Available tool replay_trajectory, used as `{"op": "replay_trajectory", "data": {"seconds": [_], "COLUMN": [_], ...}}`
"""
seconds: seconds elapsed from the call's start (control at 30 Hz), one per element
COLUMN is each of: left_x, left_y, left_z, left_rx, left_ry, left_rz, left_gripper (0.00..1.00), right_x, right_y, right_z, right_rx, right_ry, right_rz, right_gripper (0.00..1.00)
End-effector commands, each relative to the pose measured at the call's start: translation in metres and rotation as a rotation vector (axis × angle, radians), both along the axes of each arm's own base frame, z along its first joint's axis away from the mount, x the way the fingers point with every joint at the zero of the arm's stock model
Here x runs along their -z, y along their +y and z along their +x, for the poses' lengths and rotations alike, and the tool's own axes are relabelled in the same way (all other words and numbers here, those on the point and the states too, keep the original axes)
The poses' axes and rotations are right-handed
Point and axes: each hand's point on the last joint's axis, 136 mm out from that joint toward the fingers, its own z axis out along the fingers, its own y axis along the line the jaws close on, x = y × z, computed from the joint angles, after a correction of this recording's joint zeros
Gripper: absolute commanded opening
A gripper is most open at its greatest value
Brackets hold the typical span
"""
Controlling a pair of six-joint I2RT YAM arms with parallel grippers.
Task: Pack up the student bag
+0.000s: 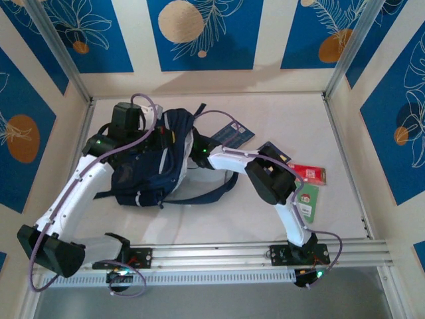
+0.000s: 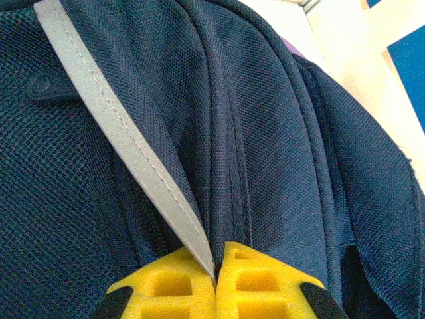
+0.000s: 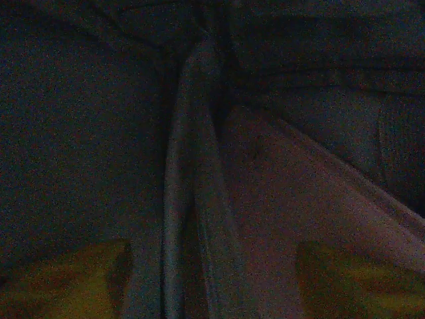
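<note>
Lying slumped, student bag (image 1: 151,179), long axis near-to-far, far end angled right

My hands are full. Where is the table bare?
Bare: the far strip between the student bag and the back wall, and the near strip between the bag and the rail. Crowded: right of the bag, with the red packet and green card.

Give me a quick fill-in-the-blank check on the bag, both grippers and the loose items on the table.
1. The left gripper is shut on the student bag's ____ stripe.
2. The right gripper has its jaws ____.
3. In the top view, the red packet lies on the table to the bag's ____.

Missing words: grey; open; right.
</note>
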Motion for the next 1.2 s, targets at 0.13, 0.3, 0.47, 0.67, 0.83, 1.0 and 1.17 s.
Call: {"op": "replay_trajectory", "data": {"seconds": [0.13,0.3,0.47,0.67,0.83,1.0,1.17], "left_x": [-0.05,-0.05,-0.038,-0.025,-0.02,-0.012,0.02], "left_y": [0.002,0.017,0.045,0.068,0.089,0.105,0.103], "left_z": [0.015,0.02,0.032,0.048,0.06,0.071,0.076], "left_rx": [-0.005,-0.06,-0.177,-0.287,-0.396,-0.474,-0.464], "left_ry": [-0.153,-0.164,-0.139,-0.096,-0.093,-0.077,-0.006], "left_rz": [-0.119,-0.09,-0.085,-0.145,-0.176,-0.125,-0.094], "left_gripper": [0.0,0.0,0.0,0.0,0.0,0.0,0.0], "right_x": [-0.028,-0.044,-0.065,-0.082,-0.087,-0.084,-0.062], "right_y": [-0.039,-0.068,-0.1,-0.147,-0.188,-0.228,-0.262], "right_z": [-0.025,-0.041,-0.063,-0.087,-0.104,-0.114,-0.117], "right_rx": [0.009,0.013,-0.012,-0.012,-0.008,0.039,0.089], "right_ry": [-0.101,-0.155,-0.231,-0.253,-0.259,-0.263,-0.152], "right_rz": [-0.09,-0.109,-0.129,-0.157,-0.195,-0.285,-0.335], "right_gripper": [0.73,0.73,0.72,0.65,0.66,0.68,0.68]}}
